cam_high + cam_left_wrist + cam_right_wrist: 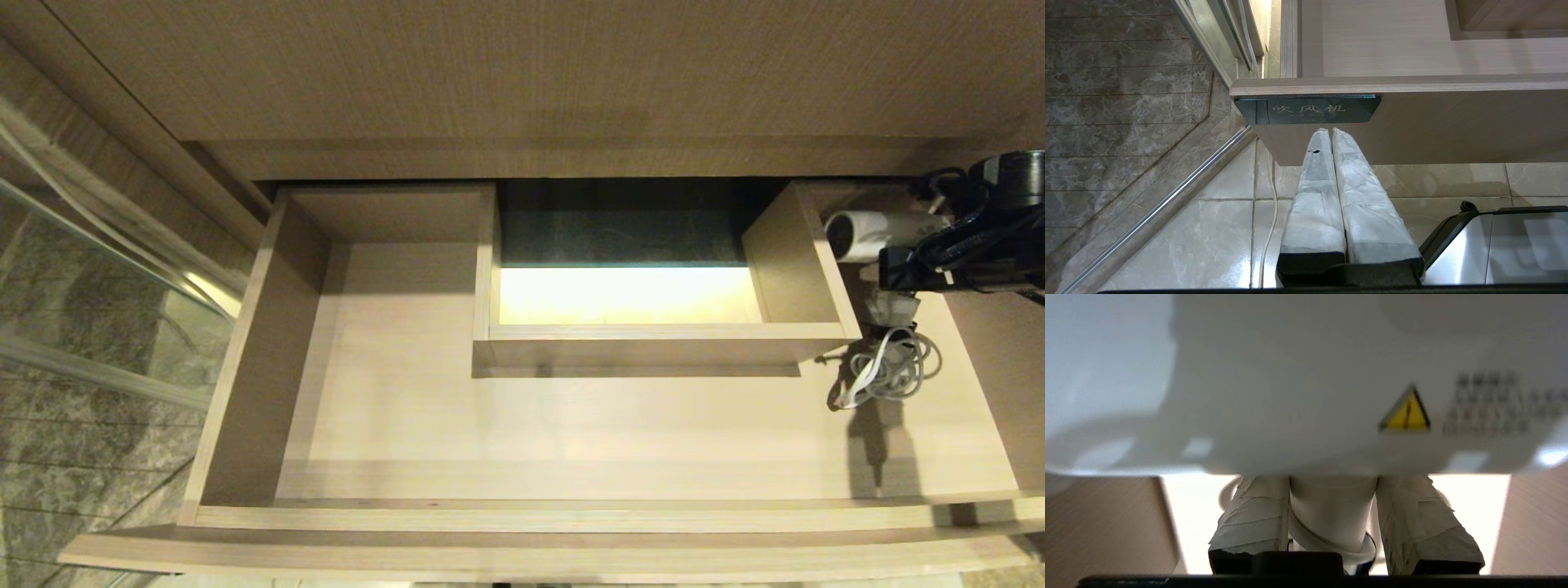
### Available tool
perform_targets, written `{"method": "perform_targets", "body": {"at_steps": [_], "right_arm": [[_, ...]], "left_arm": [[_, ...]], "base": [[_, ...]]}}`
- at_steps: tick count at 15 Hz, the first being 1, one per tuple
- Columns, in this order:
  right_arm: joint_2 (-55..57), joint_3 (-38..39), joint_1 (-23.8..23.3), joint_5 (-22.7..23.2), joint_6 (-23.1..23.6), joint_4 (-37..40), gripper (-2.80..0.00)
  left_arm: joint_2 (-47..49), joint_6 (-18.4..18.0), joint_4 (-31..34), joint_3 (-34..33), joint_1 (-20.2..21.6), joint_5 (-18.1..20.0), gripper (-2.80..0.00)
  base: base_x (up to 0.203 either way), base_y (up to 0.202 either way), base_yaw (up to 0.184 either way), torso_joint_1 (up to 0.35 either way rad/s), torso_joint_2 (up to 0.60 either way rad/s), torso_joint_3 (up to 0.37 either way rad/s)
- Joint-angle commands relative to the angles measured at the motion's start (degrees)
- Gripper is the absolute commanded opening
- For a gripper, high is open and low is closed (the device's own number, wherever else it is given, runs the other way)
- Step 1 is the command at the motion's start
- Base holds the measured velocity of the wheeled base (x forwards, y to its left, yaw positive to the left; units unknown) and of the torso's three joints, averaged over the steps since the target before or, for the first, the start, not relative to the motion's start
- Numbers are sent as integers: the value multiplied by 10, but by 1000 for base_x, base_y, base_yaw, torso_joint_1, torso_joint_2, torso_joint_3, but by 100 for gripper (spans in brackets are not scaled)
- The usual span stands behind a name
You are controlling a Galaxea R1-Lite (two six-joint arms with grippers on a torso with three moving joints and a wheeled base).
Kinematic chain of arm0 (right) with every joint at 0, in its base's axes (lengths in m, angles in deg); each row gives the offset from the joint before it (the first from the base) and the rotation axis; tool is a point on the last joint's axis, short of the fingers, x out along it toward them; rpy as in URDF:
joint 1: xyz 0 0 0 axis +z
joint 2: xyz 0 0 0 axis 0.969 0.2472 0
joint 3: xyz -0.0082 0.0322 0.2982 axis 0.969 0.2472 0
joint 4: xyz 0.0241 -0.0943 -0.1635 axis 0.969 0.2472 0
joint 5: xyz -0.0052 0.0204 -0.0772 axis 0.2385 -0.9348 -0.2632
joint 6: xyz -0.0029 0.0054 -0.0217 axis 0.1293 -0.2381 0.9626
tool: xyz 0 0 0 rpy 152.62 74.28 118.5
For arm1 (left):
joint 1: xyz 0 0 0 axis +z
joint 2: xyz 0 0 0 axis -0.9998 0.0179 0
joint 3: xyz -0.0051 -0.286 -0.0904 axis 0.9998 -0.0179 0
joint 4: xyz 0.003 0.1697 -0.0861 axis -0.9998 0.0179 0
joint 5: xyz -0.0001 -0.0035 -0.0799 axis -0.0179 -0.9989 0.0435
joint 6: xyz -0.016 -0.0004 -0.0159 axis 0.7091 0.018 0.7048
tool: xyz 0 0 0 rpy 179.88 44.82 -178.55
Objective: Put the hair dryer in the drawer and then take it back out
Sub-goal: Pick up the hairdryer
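hair dryer (878,233): white, yellow warning triangle | drawer (571,425): light wood-grain | label (1306,109): dark | cord (890,367): grey-white

The hair dryer (873,234) is held by the right gripper in the drawer's (245,392) back right corner, right of the boxed cut-out (653,343), its coiled cord (890,367) lying just in front.

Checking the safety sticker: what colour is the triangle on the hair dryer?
Yellow, dark-edged, on the white hair dryer; right wrist view.

Matt wood-grain drawer (522,425), glossy plastic hair dryer (878,233)
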Motion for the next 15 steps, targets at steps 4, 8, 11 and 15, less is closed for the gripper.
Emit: {"method": "perform_targets", "body": {"at_steps": [4, 8, 11, 15], "right_arm": [[-106, 60, 2, 2, 23, 2, -280], [-169, 90, 1, 3, 39, 14, -280], [-214, 104, 1, 3, 60, 33, -280], [-254, 112, 1, 4, 65, 38, -280]], "left_arm": [[0, 0, 0, 0, 0, 0, -280], [0, 0, 0, 0, 0, 0, -280], [0, 0, 0, 0, 0, 0, -280], [0, 0, 0, 0, 0, 0, -280]], "base": [[0, 0, 0, 0, 0, 0], [0, 0, 0, 0, 0, 0], [0, 0, 0, 0, 0, 0], [0, 0, 0, 0, 0, 0]]}}
